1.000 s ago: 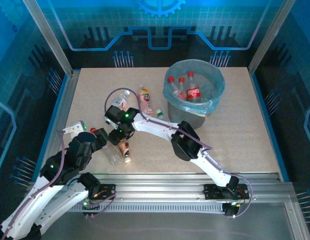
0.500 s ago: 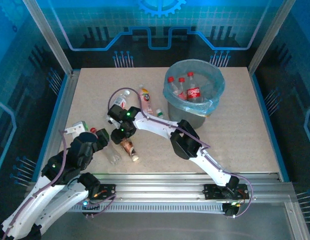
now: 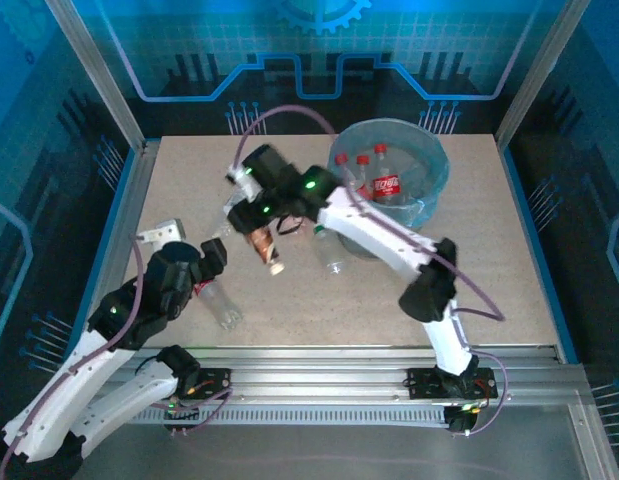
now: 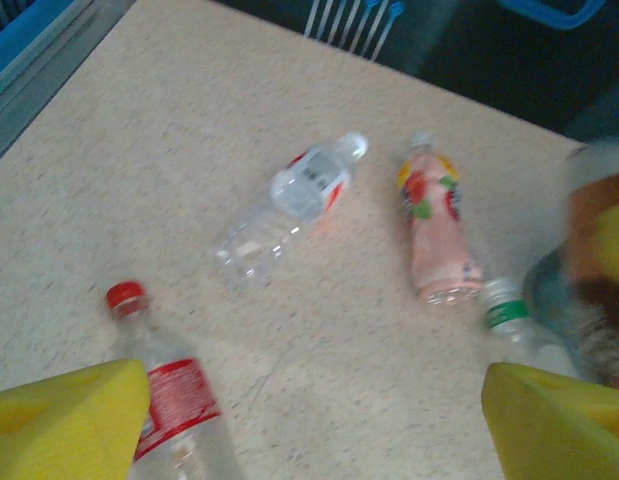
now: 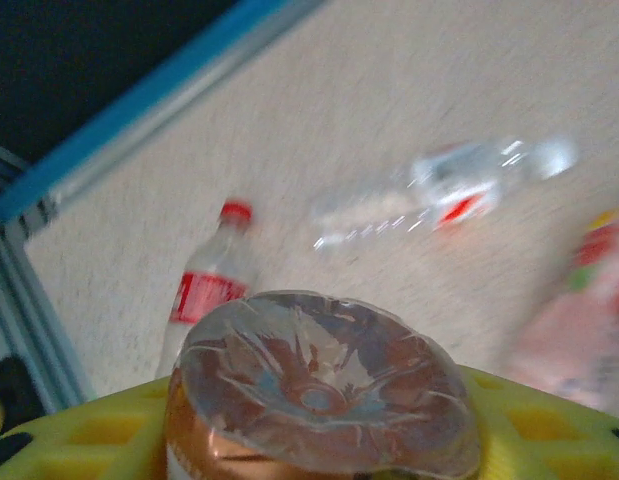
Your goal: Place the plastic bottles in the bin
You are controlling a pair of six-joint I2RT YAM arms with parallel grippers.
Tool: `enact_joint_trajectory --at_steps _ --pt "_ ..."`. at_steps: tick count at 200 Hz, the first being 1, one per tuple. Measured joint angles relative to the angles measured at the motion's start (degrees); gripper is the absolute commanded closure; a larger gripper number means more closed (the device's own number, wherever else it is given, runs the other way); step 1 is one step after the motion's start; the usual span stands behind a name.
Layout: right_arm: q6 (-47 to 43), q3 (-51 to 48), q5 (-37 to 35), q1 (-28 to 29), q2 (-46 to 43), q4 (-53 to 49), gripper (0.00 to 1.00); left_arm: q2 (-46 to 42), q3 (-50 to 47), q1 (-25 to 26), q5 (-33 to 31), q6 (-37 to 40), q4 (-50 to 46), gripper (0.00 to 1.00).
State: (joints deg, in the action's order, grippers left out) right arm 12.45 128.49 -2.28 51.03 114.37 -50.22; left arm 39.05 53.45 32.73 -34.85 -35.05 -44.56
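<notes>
2 yellow pads (image 5: 519, 430) of the right gripper (image 3: 257, 232) are clenched on a brown-labelled bottle (image 3: 263, 245), gripped near its base. From the right wrist we look straight onto that ribbed base, so the long axis runs away from the camera. From above, the axis slants, with the white cap pointing toward the near edge and slightly right. The bottle appears to hang clear of the table (image 3: 489, 300), left of the bin (image 3: 429, 205) and apart from it. Between them a green-capped bottle (image 3: 329, 255) lies on the surface. The bin stands at the far right-centre, its blue liner folded over the rim, and 3 red-capped bottles in the bin (image 3: 387, 183) stand upright. Right of the bin and along the near edge we see bare tabletop. The left gripper (image 3: 204, 262) is released, its jaws wide with nothing between them, high over a red-capped bottle (image 4: 164, 390). That bottle lies flat, cap pointing away from the wrist and body running back beside the left pad. Beyond it a clear bottle (image 4: 289, 200) lies on a slant, white cap toward the far right. Just right of it lies a pink bottle (image 4: 434, 235), neck pointing to the far side. The blue side rail (image 3: 124, 210) bounds the table on the left.
</notes>
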Motion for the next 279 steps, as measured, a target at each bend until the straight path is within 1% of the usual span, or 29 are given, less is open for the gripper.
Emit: enact_joint_trajectory --at_steps 26,59,98,135,166,224,279 --pt "-2.4 -0.6 -4.6 -5.3 -8.2 1.6 0.44 5.1 6.5 0.0 3.9 2.9 4.5 0.18" --pt "-6.3 -5.9 -12.0 -10.9 -16.9 6.1 0.45 14.1 14.5 0.6 11.0 5.1 10.6 0.19" --pt "-8.9 -11.7 -18.7 -18.3 -20.0 11.0 0.45 25.4 21.9 6.1 15.8 7.7 15.2 0.19" --pt "-9.6 -17.2 -20.4 -23.9 -20.1 13.2 0.44 31.2 23.5 8.7 18.3 8.5 17.0 0.19" --pt "-9.5 -20.5 -20.9 -25.6 -20.1 14.6 0.39 33.6 23.5 9.6 19.4 8.4 17.0 0.18" --pt "-8.4 -30.3 -20.9 -26.0 -22.0 15.1 0.3 35.1 23.5 9.8 20.2 8.4 17.1 0.18" --pt "-8.2 -33.8 -20.7 -26.1 -26.9 15.2 0.29 35.5 23.5 9.8 20.2 8.2 17.9 0.17"
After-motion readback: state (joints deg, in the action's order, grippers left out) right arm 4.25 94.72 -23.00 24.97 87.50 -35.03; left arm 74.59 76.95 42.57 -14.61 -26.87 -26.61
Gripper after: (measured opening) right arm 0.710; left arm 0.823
